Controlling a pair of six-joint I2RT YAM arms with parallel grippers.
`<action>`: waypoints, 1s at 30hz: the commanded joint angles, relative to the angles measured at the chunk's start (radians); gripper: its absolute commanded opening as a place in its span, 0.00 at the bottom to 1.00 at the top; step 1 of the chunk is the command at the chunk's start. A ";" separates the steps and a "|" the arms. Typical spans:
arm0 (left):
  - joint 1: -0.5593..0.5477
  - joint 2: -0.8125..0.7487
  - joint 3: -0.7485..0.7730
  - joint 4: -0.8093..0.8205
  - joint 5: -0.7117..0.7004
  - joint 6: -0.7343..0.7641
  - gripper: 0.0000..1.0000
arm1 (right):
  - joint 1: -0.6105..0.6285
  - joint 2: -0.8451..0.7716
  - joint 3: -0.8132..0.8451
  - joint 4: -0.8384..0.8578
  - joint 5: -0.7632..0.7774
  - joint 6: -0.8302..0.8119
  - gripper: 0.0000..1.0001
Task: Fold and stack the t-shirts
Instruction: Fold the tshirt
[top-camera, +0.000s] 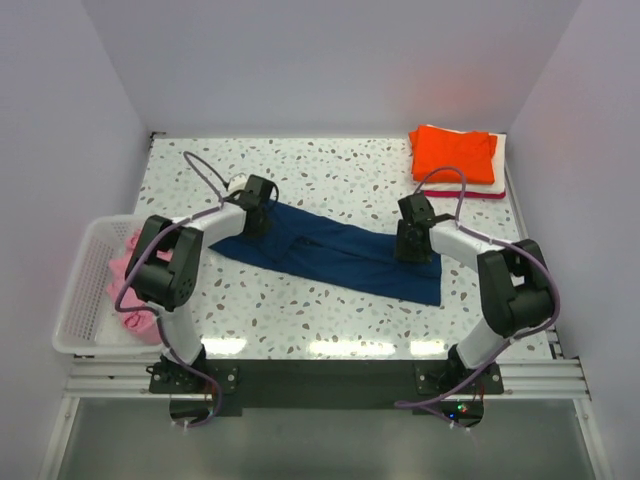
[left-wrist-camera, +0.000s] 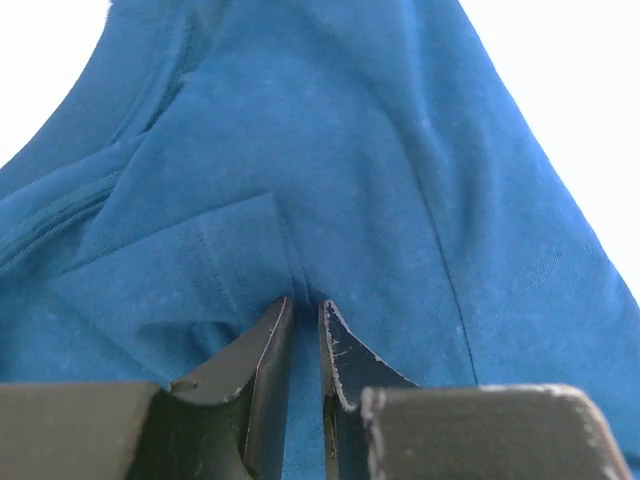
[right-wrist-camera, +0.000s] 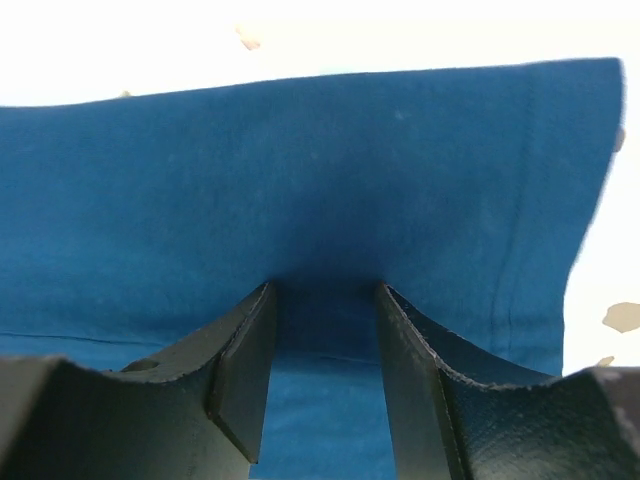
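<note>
L pincer (left-wrist-camera: 306, 303) clamped on navy t-shirt (top-camera: 330, 250) fold, R pincer (right-wrist-camera: 325, 287) apart, astride hem; shirt lies mid-worktop (top-camera: 330, 170). Risk: w/ R side ungripped, any lift drags cloth lopsided, skewing fold.

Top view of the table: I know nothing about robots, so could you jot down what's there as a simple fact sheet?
Shirt in hand: navy t-shirt, laid as a long strip across the speckled table
Left gripper: pinched shut on a fold at the shirt's left end
Right gripper: fingers apart, tips at the cloth near the shirt's right end
Stack, far right corner: orange t-shirt on top, white t-shirt and red t-shirt beneath
In the white basket, left edge: pink t-shirt, crumpled
</note>
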 joint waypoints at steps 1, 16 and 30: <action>0.008 0.100 0.066 -0.007 0.002 -0.016 0.21 | 0.006 0.027 -0.021 0.027 0.013 0.035 0.48; 0.103 0.547 0.677 -0.019 0.170 0.315 0.30 | 0.481 -0.290 -0.379 0.433 -0.219 0.733 0.50; 0.109 0.505 0.934 0.214 0.556 0.438 0.81 | 0.569 -0.212 0.114 0.039 -0.019 0.381 0.62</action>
